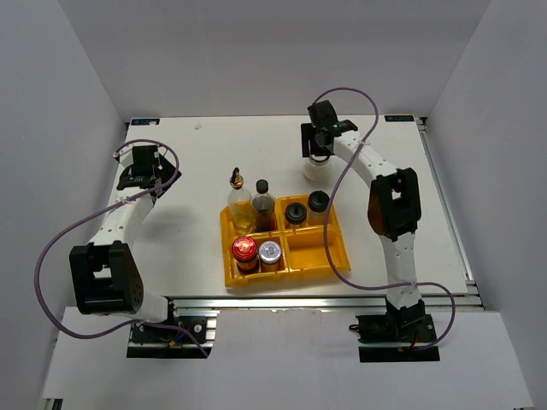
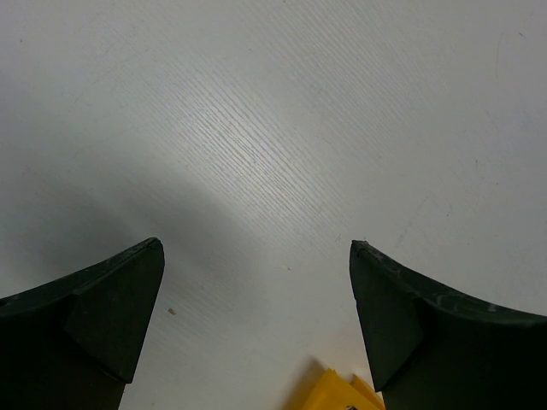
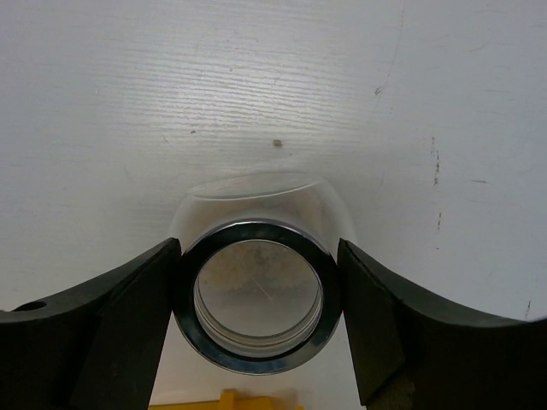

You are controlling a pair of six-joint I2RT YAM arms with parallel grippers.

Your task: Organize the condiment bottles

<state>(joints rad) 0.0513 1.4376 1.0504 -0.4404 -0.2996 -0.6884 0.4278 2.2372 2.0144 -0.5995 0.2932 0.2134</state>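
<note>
Top external: six condiment bottles (image 1: pixel 264 203) are stood in the yellow tray (image 1: pixel 335 256) at frame centre. The wide clear jar (image 1: pixel 314 170), upper centre outside the tray, is enclosed by the right pincer (image 1: pixel 317 156).
Left wrist: the left pincer (image 2: pixel 256 249) is spread wide, nothing held.
Right wrist: the jar's rim is clamped between both fingers (image 3: pixel 128 325), presumably for transfer to the tray.

White, fine-grained rectangular desk (image 1: pixel 188 184), enclosed by plain pale grey walls (image 1: pixel 51 102) at left, rear and right. A slotted aluminium rail (image 1: pixel 282 303) borders its near edge. Ahead of the right tool (image 3: pixel 259 256), a small dark speck (image 3: pixel 276 143) marks the desk. Lighting is diffuse, with soft shadows.
</note>
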